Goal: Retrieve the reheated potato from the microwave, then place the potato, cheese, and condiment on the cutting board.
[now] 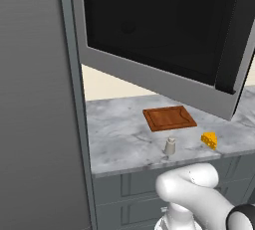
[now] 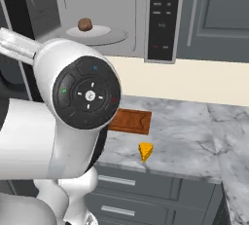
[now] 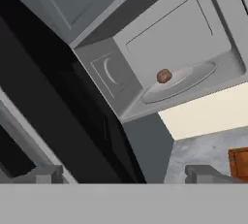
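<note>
Resting rounded potato (image 3: 164,76), round turntable (image 3: 193,80)

Open microwave mouth, door swung wide over the tabletop

We see the microwave (image 2: 112,14) cavity open at the front, with bare room above the turntable (image 3: 181,81) around the potato (image 3: 164,76). Its black door (image 1: 159,25) hangs out to the left and blocks that side. On the tabletop (image 1: 119,139), open marble lies between the cutting board (image 1: 169,118), the condiment (image 1: 170,146) and the cheese (image 1: 209,140), which stand apart. The gripper (image 3: 123,174) tips seem spread, though they are partly cut off.
</note>
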Robot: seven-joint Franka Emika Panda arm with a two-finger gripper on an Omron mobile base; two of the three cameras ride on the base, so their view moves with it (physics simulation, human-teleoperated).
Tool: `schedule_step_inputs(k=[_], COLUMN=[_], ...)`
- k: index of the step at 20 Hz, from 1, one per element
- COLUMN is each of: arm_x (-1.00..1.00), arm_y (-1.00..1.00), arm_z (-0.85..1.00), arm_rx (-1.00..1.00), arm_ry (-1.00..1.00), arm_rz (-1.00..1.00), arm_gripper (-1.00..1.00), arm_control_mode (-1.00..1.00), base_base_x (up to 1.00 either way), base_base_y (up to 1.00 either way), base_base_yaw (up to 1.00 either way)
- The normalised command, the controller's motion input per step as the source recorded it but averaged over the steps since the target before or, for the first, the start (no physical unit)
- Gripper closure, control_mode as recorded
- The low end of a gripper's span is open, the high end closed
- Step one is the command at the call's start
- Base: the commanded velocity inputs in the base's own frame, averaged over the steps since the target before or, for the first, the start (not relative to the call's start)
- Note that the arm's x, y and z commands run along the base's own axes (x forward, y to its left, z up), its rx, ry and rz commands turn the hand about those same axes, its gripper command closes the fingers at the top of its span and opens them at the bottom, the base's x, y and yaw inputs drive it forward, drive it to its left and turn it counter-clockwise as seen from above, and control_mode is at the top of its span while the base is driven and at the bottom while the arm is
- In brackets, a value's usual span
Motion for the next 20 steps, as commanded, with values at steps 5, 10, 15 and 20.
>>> schedule_step_inputs(k=[5,10,15,20], arm_x=[0.71,0.94,0.79,0.81], arm_y=[0.01,0.01,0.1,0.13], arm_z=[-0.28,-0.12,-0.04,-0.01], arm_rx=[0.29,0.23,0.21,0.21], arm_ry=[0.0,0.0,0.05,0.15], arm_rz=[0.0,0.0,0.0,0.0], arm_gripper=[-1.0,-1.0,-1.0,-1.0], arm_control_mode=[-1.0,-1.0,-1.0,-1.0], base_base_x=[0.0,0.0,0.0,0.0], base_base_y=[0.0,0.0,0.0,0.0], base_base_yaw=[0.0,0.0,0.0,0.0])
